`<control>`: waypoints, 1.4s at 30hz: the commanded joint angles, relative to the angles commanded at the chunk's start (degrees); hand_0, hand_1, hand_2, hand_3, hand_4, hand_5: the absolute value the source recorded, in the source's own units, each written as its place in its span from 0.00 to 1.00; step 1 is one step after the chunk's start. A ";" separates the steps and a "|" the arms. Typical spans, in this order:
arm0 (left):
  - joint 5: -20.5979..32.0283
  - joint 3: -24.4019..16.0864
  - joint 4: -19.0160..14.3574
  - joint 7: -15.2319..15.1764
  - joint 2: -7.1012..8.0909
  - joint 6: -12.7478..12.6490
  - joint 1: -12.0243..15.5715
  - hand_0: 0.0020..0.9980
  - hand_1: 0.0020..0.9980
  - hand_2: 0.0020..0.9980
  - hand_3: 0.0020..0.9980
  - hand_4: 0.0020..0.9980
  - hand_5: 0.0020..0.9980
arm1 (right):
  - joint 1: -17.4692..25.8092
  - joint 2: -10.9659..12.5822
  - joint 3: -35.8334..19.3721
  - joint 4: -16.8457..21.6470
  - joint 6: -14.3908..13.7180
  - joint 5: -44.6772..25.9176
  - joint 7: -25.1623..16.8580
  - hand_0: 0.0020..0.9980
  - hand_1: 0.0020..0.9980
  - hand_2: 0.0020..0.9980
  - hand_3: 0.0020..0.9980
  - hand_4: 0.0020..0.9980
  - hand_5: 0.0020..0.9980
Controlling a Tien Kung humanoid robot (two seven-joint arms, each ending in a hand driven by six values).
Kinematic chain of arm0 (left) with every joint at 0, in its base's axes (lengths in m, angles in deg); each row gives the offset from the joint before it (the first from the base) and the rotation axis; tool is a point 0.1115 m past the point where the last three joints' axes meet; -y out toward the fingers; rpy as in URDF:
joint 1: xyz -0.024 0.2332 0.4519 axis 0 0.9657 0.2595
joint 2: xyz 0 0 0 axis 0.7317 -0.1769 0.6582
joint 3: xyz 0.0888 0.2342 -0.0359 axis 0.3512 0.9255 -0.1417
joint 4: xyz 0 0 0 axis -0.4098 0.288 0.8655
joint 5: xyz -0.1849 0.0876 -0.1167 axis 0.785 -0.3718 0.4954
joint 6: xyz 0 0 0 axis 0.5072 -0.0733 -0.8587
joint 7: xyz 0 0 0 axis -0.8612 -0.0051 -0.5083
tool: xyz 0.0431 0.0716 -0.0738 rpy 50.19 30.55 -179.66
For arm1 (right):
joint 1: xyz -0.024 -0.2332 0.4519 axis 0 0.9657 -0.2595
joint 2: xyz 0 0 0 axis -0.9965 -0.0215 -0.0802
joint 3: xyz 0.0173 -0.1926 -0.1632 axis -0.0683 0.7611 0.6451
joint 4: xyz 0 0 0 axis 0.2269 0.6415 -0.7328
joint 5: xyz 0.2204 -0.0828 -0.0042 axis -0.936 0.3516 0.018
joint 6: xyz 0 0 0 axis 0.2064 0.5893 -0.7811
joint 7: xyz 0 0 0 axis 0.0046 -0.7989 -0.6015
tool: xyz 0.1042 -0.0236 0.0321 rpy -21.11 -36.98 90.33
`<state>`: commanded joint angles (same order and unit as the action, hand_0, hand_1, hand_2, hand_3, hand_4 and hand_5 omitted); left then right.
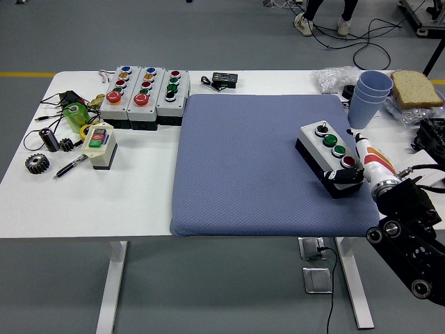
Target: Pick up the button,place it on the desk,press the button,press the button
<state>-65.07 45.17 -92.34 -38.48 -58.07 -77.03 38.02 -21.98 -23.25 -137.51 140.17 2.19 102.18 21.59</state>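
Observation:
A grey button box [321, 151] with a black base lies slanted on the right part of the blue mat [243, 167]. Its top carries a black selector [322, 129], two green buttons [329, 140] and a red button [348, 162] in a row. My right hand [344, 176] comes in from the lower right. Its black fingers are spread open at the near end of the box, just in front of the red button, which is uncovered. The left arm is out of view.
Stacked blue cups [368, 97], a slice of bread [416, 88] and plastic bags stand at the back right. Three button boxes [142, 94] stand at the back left, with a small switch box [99, 145], gears [37, 163], a pen and cables.

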 joint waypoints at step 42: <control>0.69 -1.73 0.00 -0.31 -0.51 -0.26 -0.16 0.62 0.66 0.67 0.59 0.34 0.65 | -8.48 7.28 12.25 1.28 8.03 0.94 -11.71 0.21 0.24 0.45 0.57 0.75 0.13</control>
<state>-64.38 43.45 -92.34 -38.79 -58.59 -77.29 37.86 -30.47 -15.97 -125.27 141.45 10.22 103.12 9.88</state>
